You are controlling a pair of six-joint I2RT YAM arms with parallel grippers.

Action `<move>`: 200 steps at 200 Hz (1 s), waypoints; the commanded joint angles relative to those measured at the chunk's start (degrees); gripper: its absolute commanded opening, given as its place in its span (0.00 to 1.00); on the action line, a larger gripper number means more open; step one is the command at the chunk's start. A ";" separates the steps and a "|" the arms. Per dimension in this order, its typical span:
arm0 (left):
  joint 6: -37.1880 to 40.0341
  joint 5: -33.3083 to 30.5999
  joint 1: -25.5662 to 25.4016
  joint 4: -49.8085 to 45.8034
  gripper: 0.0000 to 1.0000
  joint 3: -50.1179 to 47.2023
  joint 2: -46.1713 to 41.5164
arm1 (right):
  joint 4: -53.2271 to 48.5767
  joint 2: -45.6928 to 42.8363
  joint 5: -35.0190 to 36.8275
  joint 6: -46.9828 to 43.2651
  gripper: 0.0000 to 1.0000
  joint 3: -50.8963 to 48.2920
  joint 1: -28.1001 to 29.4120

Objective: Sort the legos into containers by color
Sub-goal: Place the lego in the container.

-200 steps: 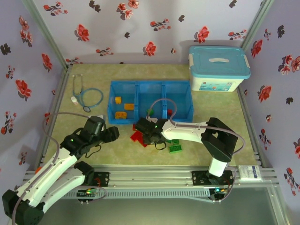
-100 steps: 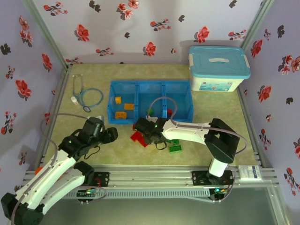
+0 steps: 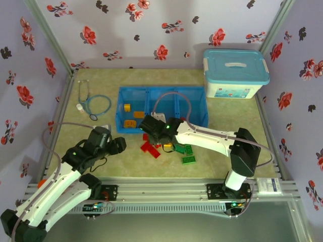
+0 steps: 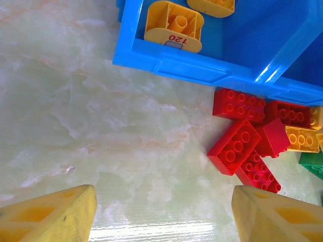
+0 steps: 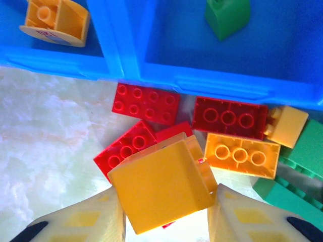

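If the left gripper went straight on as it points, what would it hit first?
Probably bare table, then the blue tray's front wall, though depth is unclear; red bricks sit aside.

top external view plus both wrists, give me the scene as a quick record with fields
left gripper: open, empty, over the table beside the tray corner
right gripper: shut on a yellow brick, above the loose pile
blue tray: left compartment holds yellow pieces; middle compartment holds a green piece
loose in front of tray: red bricks, an orange-yellow brick, green bricks
off to the sides: stethoscope, white storage box
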 commanded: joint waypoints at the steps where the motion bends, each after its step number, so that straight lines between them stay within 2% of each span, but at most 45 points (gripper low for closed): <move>1: -0.60 -1.31 -0.35 -1.65 0.71 1.10 -0.81 | -2.59 3.24 1.63 -2.31 0.40 3.98 -0.36; 68: -0.60 -2.12 -0.35 -2.98 0.71 1.78 -1.99 | -2.50 8.31 1.05 -6.10 0.40 14.76 -1.04; 125: -0.58 -2.37 -0.35 -4.35 0.71 3.60 -2.73 | -6.55 22.73 -3.38 -12.75 0.41 38.56 -4.63; 137: -0.83 -2.32 -0.35 -4.63 0.71 3.63 -2.86 | -7.77 26.11 -3.68 -13.80 0.51 43.79 -5.18; 148: -0.94 -2.20 -0.40 -4.91 0.71 3.72 -3.04 | -9.55 28.97 -4.12 -14.35 0.68 48.24 -5.81; 153: -0.94 -2.11 -0.43 -5.00 0.71 3.73 -3.11 | -10.48 30.22 -4.18 -14.62 0.72 50.41 -5.98; 177: -0.98 -1.89 -0.57 -5.44 0.71 3.88 -3.43 | -14.30 32.53 -4.24 -16.02 0.78 58.07 -6.19; 200: -1.03 -1.46 -0.78 -5.11 0.71 3.93 -3.31 | -14.81 29.79 -2.80 -16.37 0.78 56.87 -6.19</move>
